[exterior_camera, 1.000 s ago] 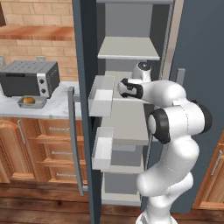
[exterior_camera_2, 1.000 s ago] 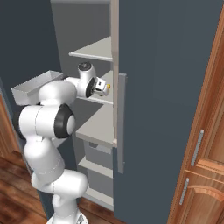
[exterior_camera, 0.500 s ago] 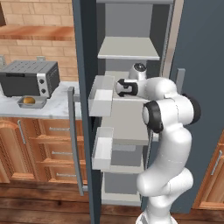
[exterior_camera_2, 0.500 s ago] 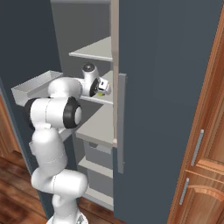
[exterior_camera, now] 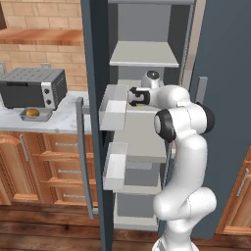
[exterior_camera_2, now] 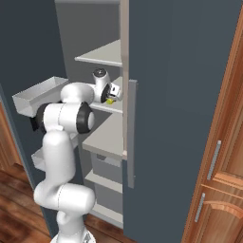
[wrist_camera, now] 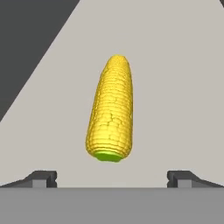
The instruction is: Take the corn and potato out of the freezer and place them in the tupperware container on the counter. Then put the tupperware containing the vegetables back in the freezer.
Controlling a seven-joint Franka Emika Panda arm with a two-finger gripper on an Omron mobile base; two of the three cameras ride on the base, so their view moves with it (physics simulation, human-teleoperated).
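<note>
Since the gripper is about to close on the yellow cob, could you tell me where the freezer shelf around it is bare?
In the hand view the pale grey freezer shelf lies bare on both sides of the bright yellow knobbly corn cob and beyond its tip. The open gripper has room for each fingertip. The only limit is the dark wall at upper left.

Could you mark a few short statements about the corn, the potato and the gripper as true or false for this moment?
1. The corn lies on a pale freezer shelf. True.
2. The gripper is shut on the corn. False: it stands open, with the cob ahead of the fingertips, untouched.
3. The potato sits in the tupperware container on the counter. True.
4. The freezer door is closed. False: it is open, and the arm reaches inside.
5. The toaster oven stands behind the container. True.
</note>
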